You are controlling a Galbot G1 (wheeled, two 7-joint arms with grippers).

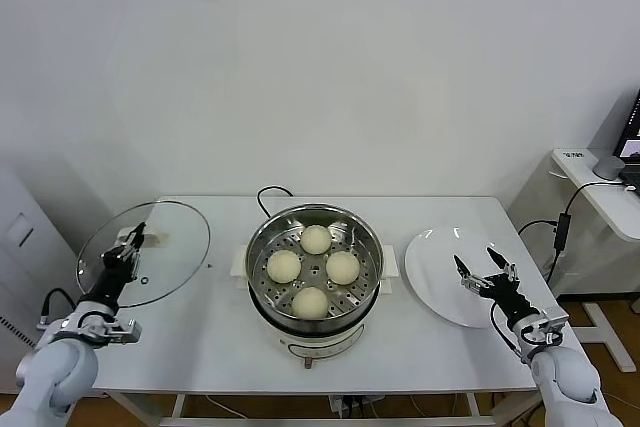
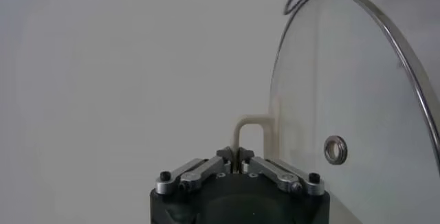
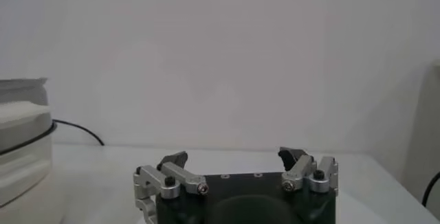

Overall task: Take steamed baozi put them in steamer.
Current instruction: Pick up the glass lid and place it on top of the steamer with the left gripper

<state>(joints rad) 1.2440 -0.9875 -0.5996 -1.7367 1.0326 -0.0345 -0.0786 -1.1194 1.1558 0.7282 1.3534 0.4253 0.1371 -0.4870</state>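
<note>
The steamer (image 1: pixel 258 252), a shiny steel pot on a white base, stands at the table's middle. Several cream-white steamed baozi (image 1: pixel 316 239) lie on its perforated tray. To its left, my left gripper (image 1: pixel 135 239) is shut on the white handle (image 2: pixel 240 130) of the round glass lid (image 1: pixel 165 257), holding it tilted above the table. In the left wrist view the left gripper (image 2: pixel 238 155) pinches that handle, with the lid (image 2: pixel 371 108) beside it. My right gripper (image 1: pixel 477 269) hovers open over the flat white plate (image 1: pixel 435 282), nothing between its fingers; the right gripper (image 3: pixel 237 155) sees the steamer (image 3: pixel 20 150) off to one side.
A black cord (image 1: pixel 270 192) runs from behind the steamer. To the right of the table a white side desk (image 1: pixel 600 187) carries small items, with a dangling cable (image 1: pixel 560 227) between it and the table. The wall lies close behind.
</note>
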